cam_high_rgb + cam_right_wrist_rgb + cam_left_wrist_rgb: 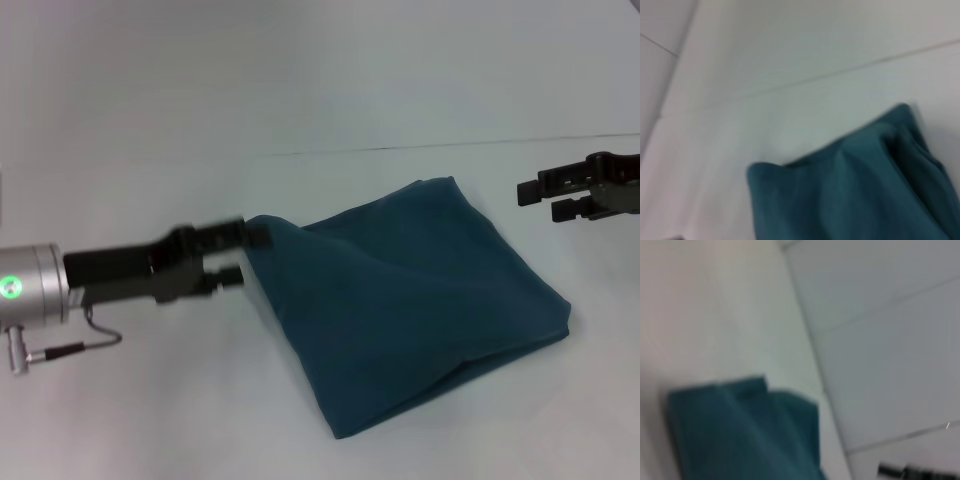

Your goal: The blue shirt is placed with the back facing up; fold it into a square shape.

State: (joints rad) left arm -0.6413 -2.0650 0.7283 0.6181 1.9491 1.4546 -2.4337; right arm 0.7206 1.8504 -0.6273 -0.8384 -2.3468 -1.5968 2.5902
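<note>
The blue shirt (410, 300) lies folded into a rough square, turned like a diamond on the white table; it also shows as teal cloth (740, 430) in the left wrist view and as the same cloth (855, 185) in the right wrist view. My left gripper (243, 255) is at the shirt's left corner. Its fingers are apart, and the upper one is above the cloth's tip. My right gripper (540, 200) hovers open to the right of the shirt's far corner, clear of the cloth.
The white table (150, 400) has a thin seam (450, 147) running across behind the shirt. A dark part (910, 472) shows at the edge of the left wrist view.
</note>
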